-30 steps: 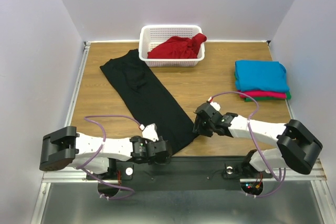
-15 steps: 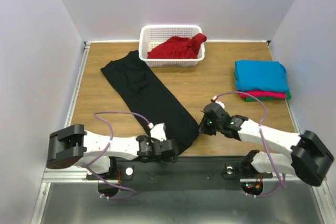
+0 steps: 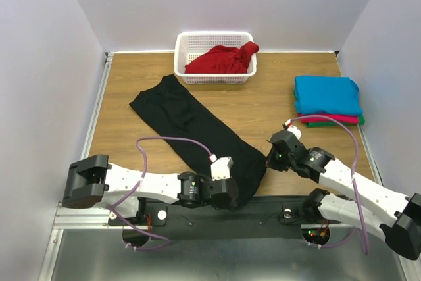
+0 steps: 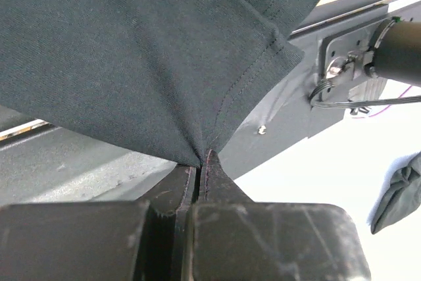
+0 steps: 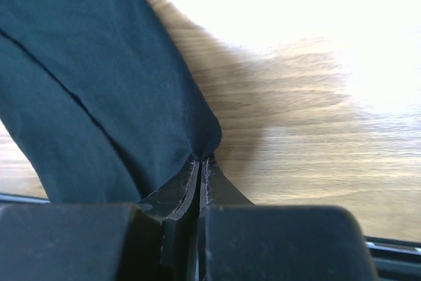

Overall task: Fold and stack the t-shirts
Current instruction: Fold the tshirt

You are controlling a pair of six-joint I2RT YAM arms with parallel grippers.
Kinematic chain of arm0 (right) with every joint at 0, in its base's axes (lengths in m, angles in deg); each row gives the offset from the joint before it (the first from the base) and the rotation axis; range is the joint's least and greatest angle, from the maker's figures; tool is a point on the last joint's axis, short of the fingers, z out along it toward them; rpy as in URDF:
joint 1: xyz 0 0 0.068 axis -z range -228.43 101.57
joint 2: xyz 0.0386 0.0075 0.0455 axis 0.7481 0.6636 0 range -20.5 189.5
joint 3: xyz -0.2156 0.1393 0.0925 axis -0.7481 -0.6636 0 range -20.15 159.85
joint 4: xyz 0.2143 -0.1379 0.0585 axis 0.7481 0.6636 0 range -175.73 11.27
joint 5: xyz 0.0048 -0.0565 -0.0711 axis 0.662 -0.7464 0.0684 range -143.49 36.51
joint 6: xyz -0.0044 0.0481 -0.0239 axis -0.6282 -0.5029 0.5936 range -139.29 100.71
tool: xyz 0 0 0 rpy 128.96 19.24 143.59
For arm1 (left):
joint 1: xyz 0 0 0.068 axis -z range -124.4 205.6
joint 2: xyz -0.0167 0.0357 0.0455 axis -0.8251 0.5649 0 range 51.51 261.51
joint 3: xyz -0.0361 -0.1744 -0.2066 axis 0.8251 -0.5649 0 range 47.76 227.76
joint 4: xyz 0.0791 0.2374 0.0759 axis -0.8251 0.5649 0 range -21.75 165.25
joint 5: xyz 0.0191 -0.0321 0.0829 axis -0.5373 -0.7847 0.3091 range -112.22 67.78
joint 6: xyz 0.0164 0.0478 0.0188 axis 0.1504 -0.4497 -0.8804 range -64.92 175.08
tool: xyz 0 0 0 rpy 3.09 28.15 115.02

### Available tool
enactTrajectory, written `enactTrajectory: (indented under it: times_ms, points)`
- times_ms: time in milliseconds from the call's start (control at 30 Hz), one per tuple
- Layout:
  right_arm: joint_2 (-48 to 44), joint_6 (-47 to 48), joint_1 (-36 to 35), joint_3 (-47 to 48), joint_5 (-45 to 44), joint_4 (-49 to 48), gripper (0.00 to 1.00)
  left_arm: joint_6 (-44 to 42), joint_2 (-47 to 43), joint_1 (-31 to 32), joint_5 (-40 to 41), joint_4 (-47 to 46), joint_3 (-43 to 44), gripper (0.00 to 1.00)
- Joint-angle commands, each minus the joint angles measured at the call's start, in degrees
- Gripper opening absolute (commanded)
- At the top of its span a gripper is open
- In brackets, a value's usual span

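Observation:
The black t-shirt [image 3: 197,126] lies as a long folded strip, diagonal from the back left to the table's front edge. My left gripper [image 3: 235,197] is shut on its near corner, which hangs past the front edge; the left wrist view shows the cloth [image 4: 151,51] pinched in my left gripper [image 4: 199,161]. My right gripper [image 3: 270,160] is shut on the shirt's near right edge; the right wrist view shows the cloth [image 5: 99,97] held in it [image 5: 199,158]. A red t-shirt [image 3: 220,59] lies in the basket. Folded turquoise-blue [image 3: 327,94], pink-red [image 3: 329,118] and green [image 3: 335,124] t-shirts are stacked at the right.
The white lattice basket [image 3: 214,39] stands at the back centre. White walls close in the table on three sides. The black front rail [image 3: 263,212] with the arm bases runs below the table's front edge.
Both grippers have moved right and toward the front, dragging the black t-shirt's near end with them. The whole strip has slid forward and right.

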Motion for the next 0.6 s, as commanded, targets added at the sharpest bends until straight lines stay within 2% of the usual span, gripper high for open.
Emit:
enactTrajectory:
  times_ms: [0, 100, 133, 200, 367, 567]
  points:
    - [3.54, 2.7, 0.33, 7.11, -5.92, 1.72, 0.01, -1.45, -2.59, -0.84, 2.66, 0.32, 1.21, 0.0]
    - [9.42, 4.37, 0.33, 12.65, -6.36, 1.19, 0.0, -1.19, -6.1, -4.7, 2.41, -0.03, -2.38, 0.0]
    - [15.79, 6.9, 0.33, 17.71, -5.32, -1.77, 0.0, -1.63, -10.37, -9.58, 3.19, 0.75, -4.66, 0.0]
    - [17.86, 7.71, 0.33, 20.12, -4.7, -3.02, 0.0, -1.63, -12.77, -11.56, 3.89, 1.63, -4.95, 0.0]
    - [29.82, 10.52, 0.33, 29.44, -2.15, -7.15, 0.0, -3.74, -19.11, -18.32, 7.76, 6.38, -6.09, 0.0]
    - [44.47, 14.3, 0.33, 44.72, -0.83, -8.92, 0.0, -6.29, -25.97, -27.81, 9.96, 7.87, -7.5, 0.0]
